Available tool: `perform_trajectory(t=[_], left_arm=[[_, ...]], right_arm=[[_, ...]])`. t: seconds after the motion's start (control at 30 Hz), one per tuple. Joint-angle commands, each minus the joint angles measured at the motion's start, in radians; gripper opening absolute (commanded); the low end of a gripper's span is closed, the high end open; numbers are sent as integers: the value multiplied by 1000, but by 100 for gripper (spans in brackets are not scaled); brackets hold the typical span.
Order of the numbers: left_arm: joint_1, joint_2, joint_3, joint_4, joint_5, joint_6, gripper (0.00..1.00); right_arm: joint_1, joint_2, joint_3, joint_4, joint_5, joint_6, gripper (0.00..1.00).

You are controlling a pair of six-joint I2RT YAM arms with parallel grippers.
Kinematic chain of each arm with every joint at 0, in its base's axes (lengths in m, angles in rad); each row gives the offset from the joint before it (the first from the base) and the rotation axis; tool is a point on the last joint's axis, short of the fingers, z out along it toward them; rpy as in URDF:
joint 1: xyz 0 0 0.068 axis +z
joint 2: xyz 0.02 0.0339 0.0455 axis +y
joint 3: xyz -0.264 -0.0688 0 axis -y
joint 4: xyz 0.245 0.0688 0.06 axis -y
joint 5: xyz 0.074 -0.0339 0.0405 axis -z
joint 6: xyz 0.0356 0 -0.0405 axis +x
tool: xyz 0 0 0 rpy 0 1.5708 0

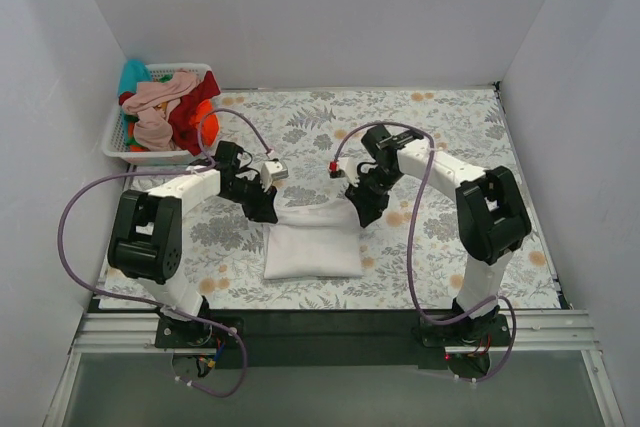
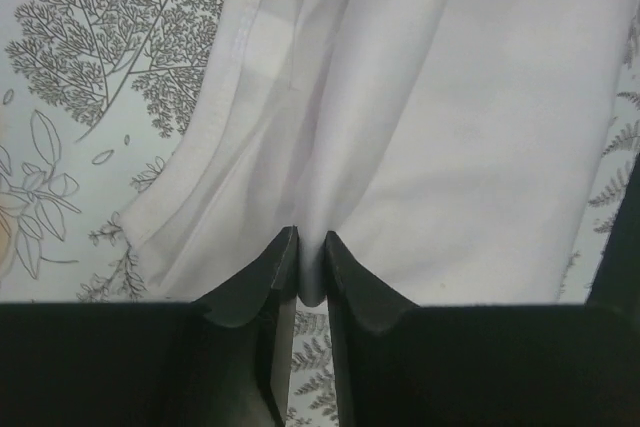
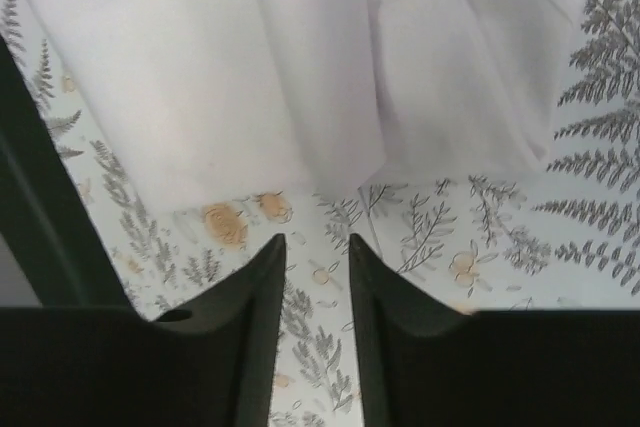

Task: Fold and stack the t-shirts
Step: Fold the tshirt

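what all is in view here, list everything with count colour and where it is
white t-shirt: one, white, folded, mid-table between the arms
pink t-shirt: one as far as I can tell, pink, on top of the basket pile
dark red t-shirt: one, dark red, right side of the basket
orange t-shirt: one, orange, mostly hidden under the dark red one
teal t-shirt: one, teal, far side of the basket
basket: one, white, far left of the table
tablecloth: one, pale with leaf and flower print, covering the table
cables: two, purple, one per arm
left arm: one, black and white, jaws slightly open at the white t-shirt
right arm: one, black and white, jaws open beside the white t-shirt
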Motion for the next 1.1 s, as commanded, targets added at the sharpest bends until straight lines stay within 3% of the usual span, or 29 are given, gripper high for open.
perform_trajectory(t=[0.0, 0.03, 0.1, 0.17, 0.27, 0.37, 0.43, 0.57, 0.87, 0.97, 1.07], left_arm=[[17, -108, -12, -107, 36, 44, 18], [17, -123, -6, -116, 35, 41, 25], [17, -151, 12, -118, 38, 35, 39], [17, -187, 31, -105, 64, 32, 42], [-19, -203, 57, -58, 101, -2, 47], [-116, -218, 31, 63, 46, -43, 48], [-164, -218, 0, 173, -9, -65, 49], [-244, -119, 24, 231, -59, -85, 54], [-282, -11, 40, 318, -90, -77, 55], [-287, 9, 32, 315, -85, -48, 51], [-290, 12, 22, 307, -82, -42, 35]], right_arm=[[-35, -98, -14, -28, -57, 56, 41], [-47, -101, -4, -28, -73, 65, 54], [-92, -100, 59, -34, -112, 93, 56], [-113, -83, 113, -32, -181, 134, 54], [-114, -3, 208, -28, -257, 194, 44], [-101, 120, 320, -25, -329, 254, 30], [-92, 201, 403, -12, -363, 278, 26], [-57, 324, 493, 26, -408, 363, 25], [6, 437, 501, 78, -431, 392, 23], [15, 468, 486, 89, -442, 392, 22], [20, 489, 455, 103, -455, 397, 22]])
